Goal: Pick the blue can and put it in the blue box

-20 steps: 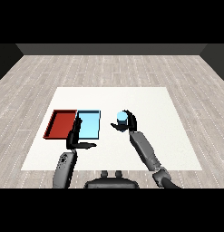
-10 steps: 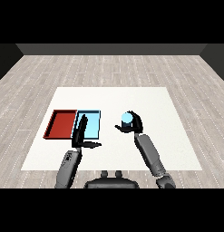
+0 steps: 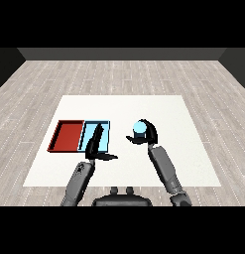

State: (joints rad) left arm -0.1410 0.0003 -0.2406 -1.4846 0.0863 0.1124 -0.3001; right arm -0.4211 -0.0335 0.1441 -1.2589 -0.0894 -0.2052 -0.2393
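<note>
A grey plank floor ran off to a dark wall at the far end, and in the middle of it stood the white table (image 3: 144, 109). The right hand (image 3: 148, 133) was curled round the blue can (image 3: 139, 128), which sat upright in its grasp towards the middle of the table, to the right of both trays and apart from them. Whether the can rested on the table or hung just above it, I could not tell. It looked to me a stiff, light thing with smooth, likely slippery round sides, so a wrap about its middle, as the hand had it, seemed the sensible place to take it. The left hand (image 3: 96, 144) held nothing, its fingers straight and relaxed, reaching over the near edge of the blue tray (image 3: 105, 130). That tray lay on the left part of the table, touching the red tray (image 3: 68, 135) further left. What showed of the blue tray was bare, though the hand hid part of it. The red tray held nothing
</note>
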